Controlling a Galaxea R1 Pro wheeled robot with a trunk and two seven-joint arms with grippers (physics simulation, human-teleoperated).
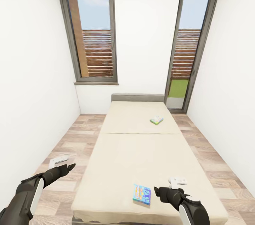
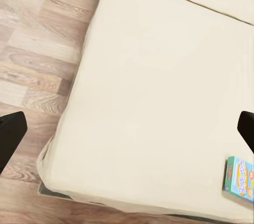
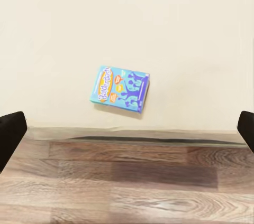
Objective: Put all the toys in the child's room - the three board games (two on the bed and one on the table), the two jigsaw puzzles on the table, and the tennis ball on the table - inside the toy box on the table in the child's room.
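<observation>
Jaws of both the left gripper [image 1: 71, 166] and right gripper [image 1: 157, 192] spread wide, empty, above the bed [image 1: 117, 154].

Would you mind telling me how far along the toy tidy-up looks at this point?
Nothing looks done yet. Both board games lie on the bed: a blue one near the foot and a pale one nearer the headboard. Nothing is in hand: the left gripper and right gripper are open and empty, the right beside the blue game. Picking both up and boxing them remains.
</observation>
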